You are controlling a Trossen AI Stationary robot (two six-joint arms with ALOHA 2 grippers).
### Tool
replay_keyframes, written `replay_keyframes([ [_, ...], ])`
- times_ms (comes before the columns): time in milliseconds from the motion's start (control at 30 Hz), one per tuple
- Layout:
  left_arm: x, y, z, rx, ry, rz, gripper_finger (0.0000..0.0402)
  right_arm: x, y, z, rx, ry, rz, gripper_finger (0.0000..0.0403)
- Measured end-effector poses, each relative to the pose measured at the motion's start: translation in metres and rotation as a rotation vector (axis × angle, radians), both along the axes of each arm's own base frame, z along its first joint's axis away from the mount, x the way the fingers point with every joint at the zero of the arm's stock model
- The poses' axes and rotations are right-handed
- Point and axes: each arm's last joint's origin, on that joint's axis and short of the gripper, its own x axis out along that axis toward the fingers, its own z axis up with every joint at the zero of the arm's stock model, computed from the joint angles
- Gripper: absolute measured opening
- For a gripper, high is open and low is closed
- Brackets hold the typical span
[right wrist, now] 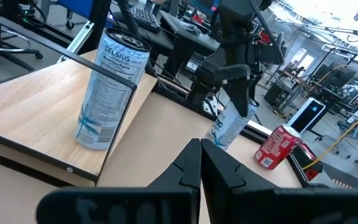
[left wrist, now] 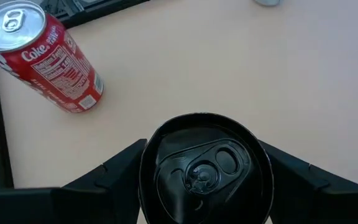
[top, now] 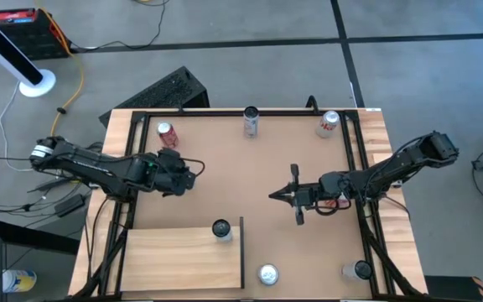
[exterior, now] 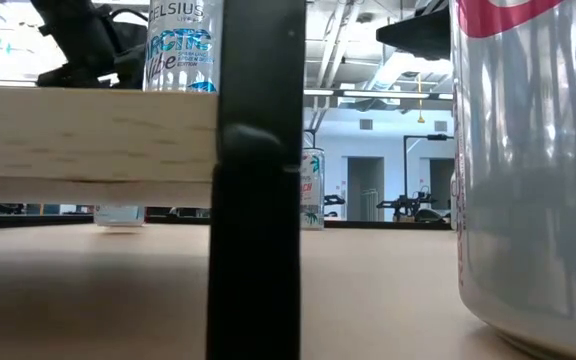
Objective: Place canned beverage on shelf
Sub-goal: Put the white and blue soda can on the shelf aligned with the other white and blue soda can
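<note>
My left gripper (top: 177, 173) is over the table's left middle, shut on a can with a black top (left wrist: 202, 169). The can's pale body shows in the right wrist view (right wrist: 232, 124). My right gripper (top: 277, 195) is shut and empty, right of the table's centre, pointing toward the left edge. The shelf (top: 183, 258), a pale wood board with a black rail (top: 241, 252), lies at the near left. A Celsius can (top: 221, 229) stands upright on the shelf's far right corner. My left gripper pinches the black-topped can between its two fingers (left wrist: 120, 165), one on each side of the wall just below the rim (left wrist: 146, 163). The fingers come from above, pointing down. The can stands about upright; I cannot tell whether its bottom is on the table.
A Coke can (top: 167, 131) stands near the far left, close to my left gripper. Two more cans (top: 251, 122) (top: 329, 124) stand along the far edge, and two (top: 267, 273) (top: 359, 270) near the front. A black frame (top: 355, 151) borders the table.
</note>
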Motion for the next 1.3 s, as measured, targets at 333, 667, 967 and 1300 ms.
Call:
replay_keyframes([
  [333, 0.003, -0.001, 0.001, -0.024, -0.002, -0.047, 0.0347, 0.0, 0.0, 0.0, -0.003, 0.001, 0.0, 0.0031],
  [667, 0.008, 0.009, 0.02, 0.055, -0.001, -0.058, 0.036, 0.0, 0.0, 0.0, -0.01, 0.0, 0.001, 0.0031],
  [967, 0.019, 0.015, 0.08, 0.123, 0.118, -0.59, 0.0361, 0.0, 0.0, 0.0, -0.01, 0.0, 0.001, 0.0031],
  [1300, 0.022, 0.016, 0.085, 0.275, 0.322, -0.926, 0.0362, 0.0, 0.0, 0.0, -0.007, 0.0, 0.001, 0.0031],
])
